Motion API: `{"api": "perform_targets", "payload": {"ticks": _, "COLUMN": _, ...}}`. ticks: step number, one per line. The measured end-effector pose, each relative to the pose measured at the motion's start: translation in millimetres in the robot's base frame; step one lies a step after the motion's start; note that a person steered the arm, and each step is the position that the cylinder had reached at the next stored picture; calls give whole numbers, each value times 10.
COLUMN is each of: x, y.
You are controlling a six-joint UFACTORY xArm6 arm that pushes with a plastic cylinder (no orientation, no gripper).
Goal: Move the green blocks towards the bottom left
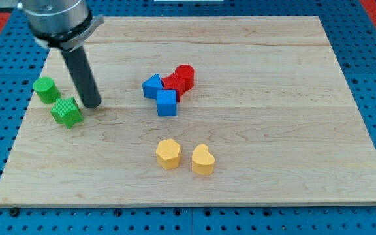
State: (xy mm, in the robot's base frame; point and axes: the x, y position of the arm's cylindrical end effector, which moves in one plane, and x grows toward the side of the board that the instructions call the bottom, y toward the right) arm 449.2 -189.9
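My tip [91, 104] ends a plain dark rod, so there are no fingers to open or close and it grips nothing. It rests on the wooden board [273, 130] just to the 2 o'clock side of the green star-shaped block [66, 112]; the 2 look to be touching or very nearly so, though the angle does not let me tell for sure. The rod stands close to upright, leaning slightly toward the view's top-left, and rises into the grey metal arm housing [56, 18] at the view's top-left corner.

The 2 green blocks sit near the board's left edge. The green cylinder [46, 89] lies at about 11 o'clock from the star, near it but apart, and at roughly 10 o'clock from my tip.

Toward the board's middle is a tight cluster of 4: a blue triangular block [152, 86], a blue cube [166, 103] at its 5 o'clock, a red block of unclear shape [173, 84] between them, and a red cylinder [185, 76] at the cluster's 2 o'clock end.

At 6 o'clock from that cluster, well apart from it, sit a yellow hexagonal block [168, 153] and, just beside it at 3 o'clock, a yellow heart-shaped block [202, 159].
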Motion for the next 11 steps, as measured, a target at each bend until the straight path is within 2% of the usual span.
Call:
{"api": "perform_targets", "payload": {"ticks": 1, "x": 449, "y": -376}}
{"api": "perform_targets", "payload": {"ticks": 2, "x": -5, "y": -203}}
{"api": "perform_targets", "payload": {"ticks": 3, "x": -247, "y": -596}}
{"api": "perform_targets", "payload": {"ticks": 5, "x": 113, "y": -732}}
{"api": "perform_targets", "payload": {"ticks": 6, "x": 402, "y": -589}}
{"api": "perform_targets", "payload": {"ticks": 7, "x": 264, "y": -60}}
{"api": "perform_targets", "payload": {"ticks": 8, "x": -664, "y": 267}}
{"api": "perform_targets", "payload": {"ticks": 9, "x": -1360, "y": -541}}
{"api": "perform_targets", "payload": {"ticks": 10, "x": -1070, "y": -1008}}
{"api": "perform_targets", "payload": {"ticks": 11, "x": -487, "y": -866}}
